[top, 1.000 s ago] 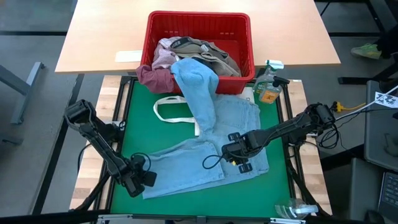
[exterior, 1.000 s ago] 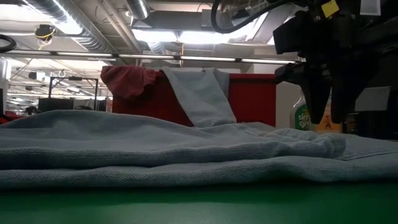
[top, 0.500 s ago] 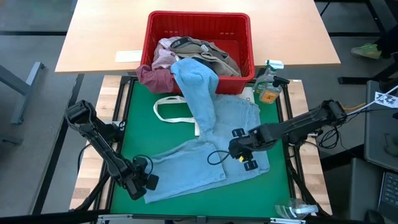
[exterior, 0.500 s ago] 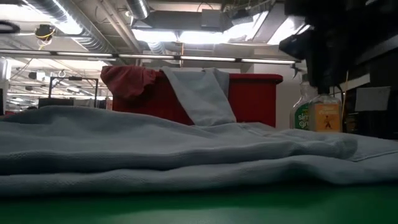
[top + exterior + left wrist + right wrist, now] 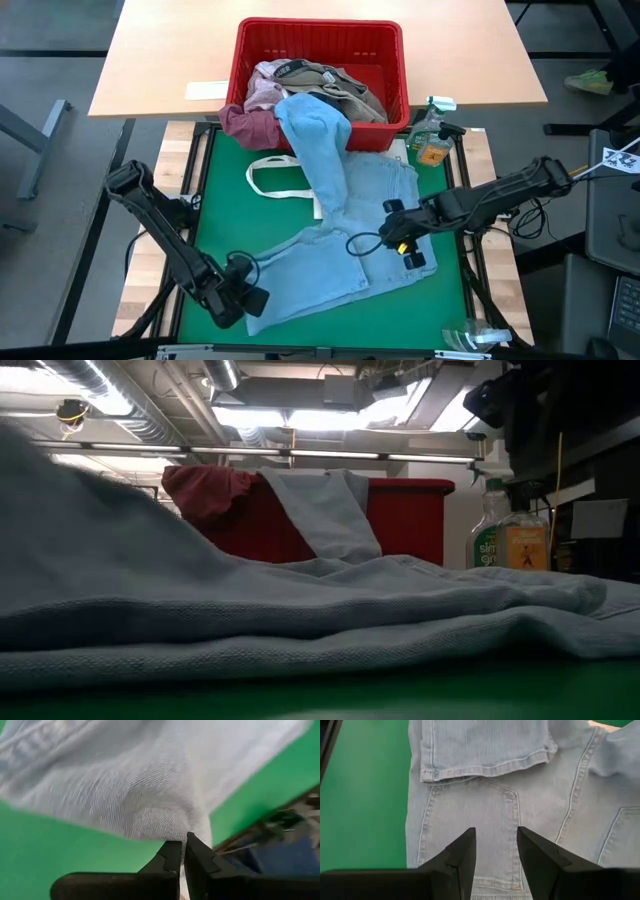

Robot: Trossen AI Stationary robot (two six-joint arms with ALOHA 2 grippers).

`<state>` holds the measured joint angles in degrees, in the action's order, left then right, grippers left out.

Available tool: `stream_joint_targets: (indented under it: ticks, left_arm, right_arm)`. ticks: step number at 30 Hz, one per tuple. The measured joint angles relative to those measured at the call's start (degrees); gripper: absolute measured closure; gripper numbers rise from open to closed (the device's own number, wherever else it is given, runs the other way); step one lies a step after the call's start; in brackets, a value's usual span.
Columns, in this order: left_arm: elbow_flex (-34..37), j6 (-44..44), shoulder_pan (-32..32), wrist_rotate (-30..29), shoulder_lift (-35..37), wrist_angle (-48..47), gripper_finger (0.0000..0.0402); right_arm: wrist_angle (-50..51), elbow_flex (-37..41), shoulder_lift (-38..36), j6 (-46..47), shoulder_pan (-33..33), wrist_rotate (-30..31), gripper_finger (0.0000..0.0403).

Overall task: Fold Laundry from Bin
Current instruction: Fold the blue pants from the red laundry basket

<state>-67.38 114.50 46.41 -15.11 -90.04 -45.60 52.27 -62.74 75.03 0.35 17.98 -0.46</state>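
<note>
Pinching the light blue denim jeans (image 5: 340, 250), your left gripper (image 5: 182, 851) is clamped on their hem. Your right gripper (image 5: 496, 851) hovers open above the seat, holding nothing. Beyond, the red slotted plastic bin (image 5: 390, 50) and two spray bottles (image 5: 432, 140) crowd the table edge.

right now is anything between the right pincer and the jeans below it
Nothing visible. The right pincer hangs open directly over the light blue jeans, only bare denim between its fingers. The left pincer is shut on the jeans' hem.

Dark jointed arms, looped black cables

Jeans (image 5: 345, 240) lie on the mat (image 5: 215, 210) before the bin (image 5: 320, 35) (one leg draped over its rim), bottles (image 5: 432, 135) to its right.
</note>
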Motion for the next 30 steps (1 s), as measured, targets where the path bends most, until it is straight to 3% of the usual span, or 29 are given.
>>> stream_joint_targets:
  ticks: [11, 21, 30]
  left_arm:
    - [-8.7, -23.3, -11.6, -11.3, 0.1, 3.1, 0.0401]
    - [-8.7, -51.3, -24.2, -10.9, 0.1, 25.0, 0.0401]
    - [-8.7, -66.9, -31.0, -3.8, -5.5, 43.7, 0.0401]
  right_arm:
    - [0.8, 0.0, -1.0, 1.6, 0.0, 0.0, 0.026]
    - [4.9, 0.0, -5.8, 8.7, 0.0, 0.7, 0.026]
    - [4.9, 0.0, -14.0, 11.8, 0.0, 12.2, 0.026]
